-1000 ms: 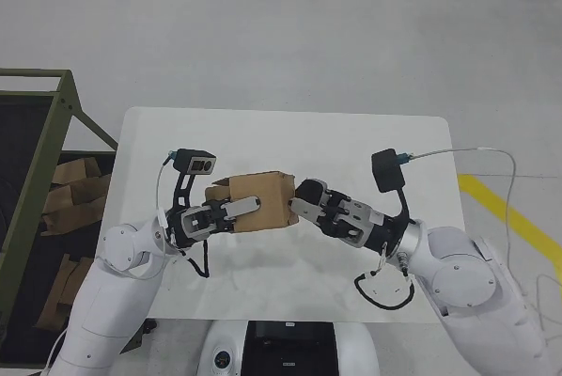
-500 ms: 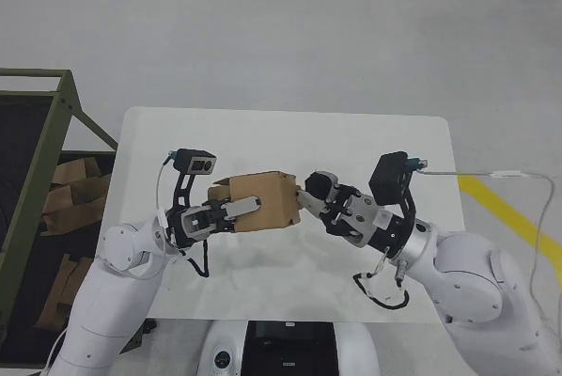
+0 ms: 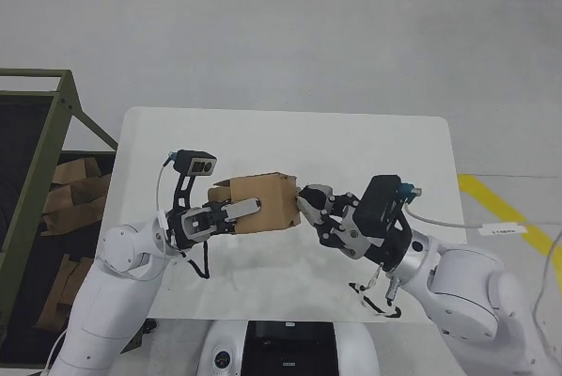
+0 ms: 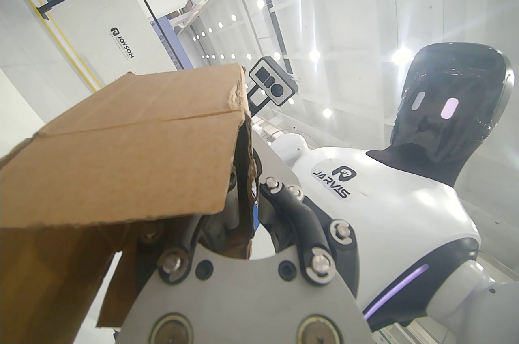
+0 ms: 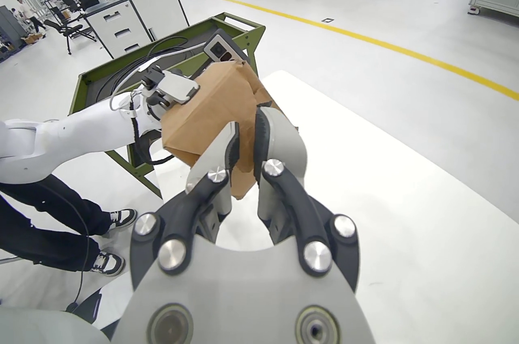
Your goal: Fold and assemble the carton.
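Carton (image 3: 267, 197): brown cardboard, box-shaped, held up off the desk (image 3: 375, 141) over its middle, between the two arms. In the top view its upper face looks closed. The left wrist view sees it from below: one panel with a fold seam across it and a ragged, chewed edge at the near corner. The right wrist view shows a loose flap hanging at the end that faces the right arm.

Left claw (image 3: 232, 207): clamped on the carton's left end. One white finger (image 3: 245, 204) lies across the side facing the robot. In the left wrist view a cardboard wall sits pinched between the jaws.

Right claw (image 3: 309, 200): at the carton's right end, tip up against the cardboard near that loose flap. It's nearly closed and still closing; can't tell whether it has hold of the flap.

The arms come in from opposite sides, wrists well apart, with the carton bridging the gap.

Around it:
- The desk is white with rounded corners.
- A green-framed cart (image 3: 70, 94) stands just off the desk's left edge, with flat brown cardboard pieces (image 3: 70, 183) stacked in it.
- A yellow floor line (image 3: 507, 211) runs to the right of the desk.
- A grey cable (image 3: 450, 222) trails off the right arm's wrist camera.
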{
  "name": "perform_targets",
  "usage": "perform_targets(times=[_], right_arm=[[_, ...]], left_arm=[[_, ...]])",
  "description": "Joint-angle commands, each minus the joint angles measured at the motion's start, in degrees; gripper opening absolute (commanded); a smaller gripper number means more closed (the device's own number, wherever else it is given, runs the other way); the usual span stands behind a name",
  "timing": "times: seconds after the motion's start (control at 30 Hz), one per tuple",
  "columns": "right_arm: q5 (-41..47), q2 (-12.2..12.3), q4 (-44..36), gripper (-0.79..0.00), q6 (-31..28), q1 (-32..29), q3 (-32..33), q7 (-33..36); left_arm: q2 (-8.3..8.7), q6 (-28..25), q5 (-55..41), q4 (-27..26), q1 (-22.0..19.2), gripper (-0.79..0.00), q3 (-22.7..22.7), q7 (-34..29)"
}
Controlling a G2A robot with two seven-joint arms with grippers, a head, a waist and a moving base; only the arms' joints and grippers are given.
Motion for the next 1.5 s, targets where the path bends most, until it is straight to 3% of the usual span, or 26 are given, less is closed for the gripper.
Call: perform_targets(times=[0.0, 0.6, 1.47], right_arm=[[0.27, -0.01, 0.15, -0.785, -0.47, 0.08, -0.24, 0.31], [4.51, -0.55, 3.74, -0.785, -3.82, 4.45, -4.14, 2.67], [5.59, -0.98, 5.72, -0.785, -2.94, 7.69, -5.66, 5.12]], left_arm=[[0.0, 0.02, 0.0, -0.1, 0.06, -0.785, 0.08, -0.07], [0.15, 1.08, 0.41, -0.08, 0.16, -0.785, 0.14, -0.87], [0.29, 2.06, 0.38, 0.83, -0.65, -0.785, 0.42, -1.31]])
